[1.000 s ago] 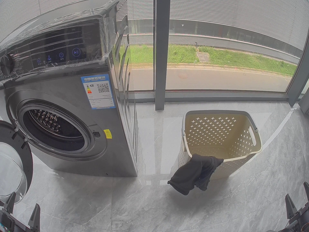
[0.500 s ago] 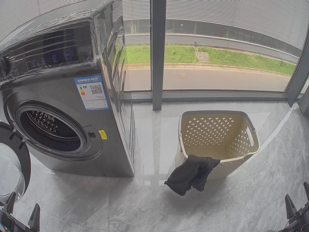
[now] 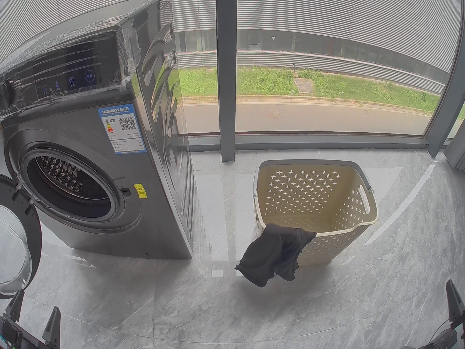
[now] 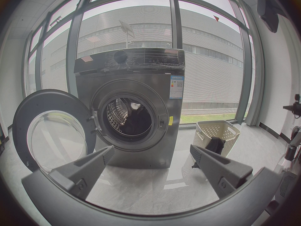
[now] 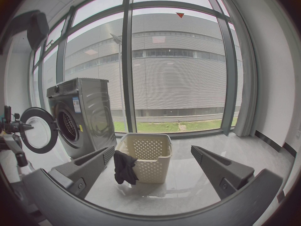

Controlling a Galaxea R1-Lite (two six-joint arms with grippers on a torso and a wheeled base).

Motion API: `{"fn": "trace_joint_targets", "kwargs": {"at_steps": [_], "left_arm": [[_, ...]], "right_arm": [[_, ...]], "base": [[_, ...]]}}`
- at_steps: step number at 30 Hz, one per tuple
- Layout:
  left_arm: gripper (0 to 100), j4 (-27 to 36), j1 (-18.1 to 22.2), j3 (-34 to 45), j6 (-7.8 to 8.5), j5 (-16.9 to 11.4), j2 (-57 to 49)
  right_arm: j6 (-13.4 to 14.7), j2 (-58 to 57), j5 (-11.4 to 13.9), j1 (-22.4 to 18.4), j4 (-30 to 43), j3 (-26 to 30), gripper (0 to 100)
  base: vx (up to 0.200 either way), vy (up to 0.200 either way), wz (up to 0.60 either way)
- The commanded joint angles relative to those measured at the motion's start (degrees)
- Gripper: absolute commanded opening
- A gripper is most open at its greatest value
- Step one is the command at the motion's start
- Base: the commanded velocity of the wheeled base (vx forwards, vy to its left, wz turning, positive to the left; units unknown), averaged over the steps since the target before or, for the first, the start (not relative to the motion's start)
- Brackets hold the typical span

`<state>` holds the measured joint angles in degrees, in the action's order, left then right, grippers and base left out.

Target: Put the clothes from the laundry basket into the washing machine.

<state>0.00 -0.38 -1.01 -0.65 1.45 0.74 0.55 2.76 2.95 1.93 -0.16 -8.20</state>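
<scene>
**Pickup step: garment not yet grasped**

A dark grey cloth garment hangs over the near rim of the cream perforated plastic laundry basket, near the open grey front-loading washing machine. The left gripper and right gripper gape wide, empty. The next move is probably to reach in and pinch the fabric at the rim.

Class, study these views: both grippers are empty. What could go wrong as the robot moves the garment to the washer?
1. The garment hangs over the basket rim; a poor pinch may drag or tip the basket.
2. The open door stands close to the left gripper; a swing might strike it.
</scene>
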Motion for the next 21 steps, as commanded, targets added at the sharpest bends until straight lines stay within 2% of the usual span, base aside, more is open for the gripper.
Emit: {"fn": "trace_joint_targets", "kwargs": {"at_steps": [1,2,3,4,5,7,8,9,11,12,13,15,21], "left_arm": [[100,0.0,0.0,1.0,0.03,0.0,-0.6],[100,0.0,0.0,1.0,0.03,0.0,-0.6],[100,0.0,0.0,1.0,0.03,0.0,-0.6],[100,0.0,0.0,1.0,-0.06,0.0,-0.6],[100,0.0,0.0,1.0,-0.14,0.0,-0.7],[100,0.0,0.0,1.0,-0.14,0.0,-0.6],[100,0.0,0.0,1.0,-0.14,0.0,-0.6],[100,0.0,0.0,1.0,-0.06,0.0,-0.6],[100,0.0,0.0,1.0,-0.14,0.0,-0.6],[100,0.0,0.0,1.0,-0.06,0.0,-0.7],[100,0.0,0.0,1.0,-0.06,0.0,-0.7],[100,0.0,0.0,1.0,-0.23,0.0,-0.6],[100,0.0,0.0,1.0,-0.14,0.0,-0.7]], "right_arm": [[1.9,24.3,10.7,11.0,2.9,-12.2,100],[2.1,28.9,13.0,12.8,2.5,-11.9,100],[2.1,30.2,13.5,13.1,2.3,-11.9,100],[2.8,37.1,14.0,13.8,-0.3,-12.1,100],[3.1,39.7,14.0,13.7,-1.9,-12.2,100],[3.5,50.8,14.4,13.9,-9.7,-12.5,100],[3.5,51.4,14.4,13.9,-10.2,-12.5,100],[3.3,59.5,14.5,14.1,-16.5,-12.4,100],[3.1,66.1,14.5,14.4,-21.6,-12.0,100],[2.9,72.6,14.5,15.3,-26.5,-11.9,100],[2.9,72.6,14.5,15.3,-26.5,-11.9,100],[2.7,79.1,14.1,17.2,-31.0,-12.1,100],[2.5,89.2,13.7,19.0,-31.9,-15.2,100]], "base": [[0.2,0.0,0.0],[0.2,0.0,0.0],[0.2,0.0,0.0],[0.2,0.0,0.0],[0.2,0.0,0.0],[0.1,0.0,0.0],[0.0,0.0,0.0],[0.0,0.0,0.0],[0.0,0.0,0.0],[0.0,0.0,0.0],[0.0,0.0,0.0],[0.0,0.0,0.0],[0.0,0.0,0.0]]}}
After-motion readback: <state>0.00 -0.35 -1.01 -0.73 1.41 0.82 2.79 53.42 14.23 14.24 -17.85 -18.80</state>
